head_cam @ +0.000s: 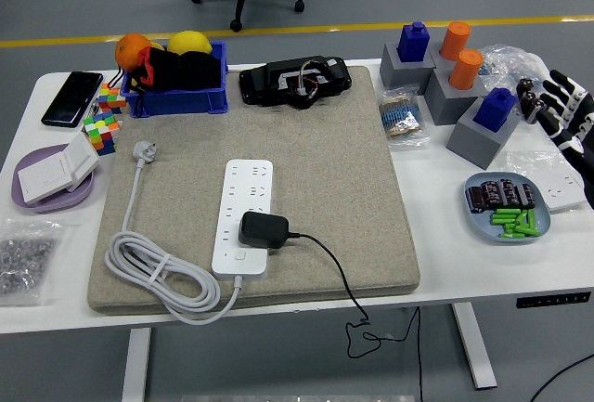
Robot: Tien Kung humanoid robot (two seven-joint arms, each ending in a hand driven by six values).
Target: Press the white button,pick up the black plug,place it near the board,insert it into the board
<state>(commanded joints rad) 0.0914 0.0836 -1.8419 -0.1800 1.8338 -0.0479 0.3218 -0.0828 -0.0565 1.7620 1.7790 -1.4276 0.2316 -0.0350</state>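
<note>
A white power strip point(243, 217) lies on the beige mat point(334, 142), its small white button point(239, 256) near its front end. The black plug point(261, 229) sits on the strip's lower right part, and its black cord point(336, 272) trails off the table's front edge. The strip's white cable point(158, 272) coils at the mat's front left and ends in a white plug point(144, 150). My right hand point(568, 114) comes in at the far right edge above the table, fingers spread, holding nothing, far from the strip. My left hand is out of sight.
A blue bin point(176, 79) with fruit and a black device point(295, 82) sit at the back. Grey blocks with blue and orange pegs point(450, 86) stand at back right. A blue plate point(507, 207) of batteries lies under my right hand. Cubes, a phone and a purple dish point(51, 179) are at the left.
</note>
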